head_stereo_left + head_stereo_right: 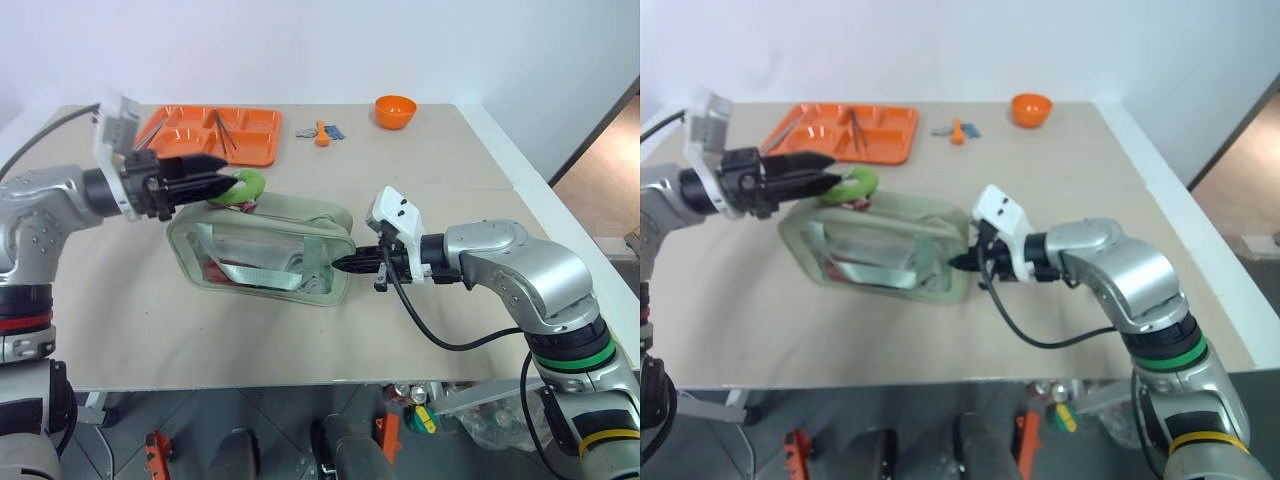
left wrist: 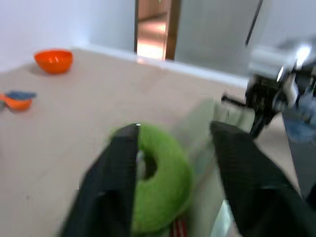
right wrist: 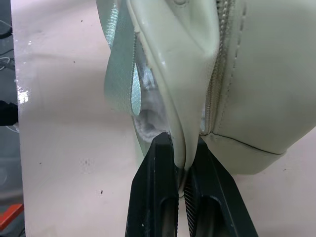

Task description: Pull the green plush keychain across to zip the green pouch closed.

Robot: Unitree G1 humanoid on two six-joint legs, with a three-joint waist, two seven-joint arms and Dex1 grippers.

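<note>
The green pouch (image 1: pixel 262 248) lies on the table (image 1: pixel 450 180) with its long side running from the left gripper (image 1: pixel 215 172) to the right gripper (image 3: pixel 181 170). The green plush keychain (image 1: pixel 243 186) sits at its left end, partly hidden behind the spread fingers (image 2: pixel 116 182) of the left gripper. The right gripper pinches the edge of the pouch at the right end. Things inside the pouch show through the clear window but are hard to make out.

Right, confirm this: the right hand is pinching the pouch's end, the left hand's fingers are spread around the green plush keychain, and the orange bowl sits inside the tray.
One thing is off: the orange bowl stands on the bare table, apart from the orange tray, as the left eye view shows. The rest holds: the right hand pinches the green pouch's end, and the left hand is spread around the green plush keychain.
</note>
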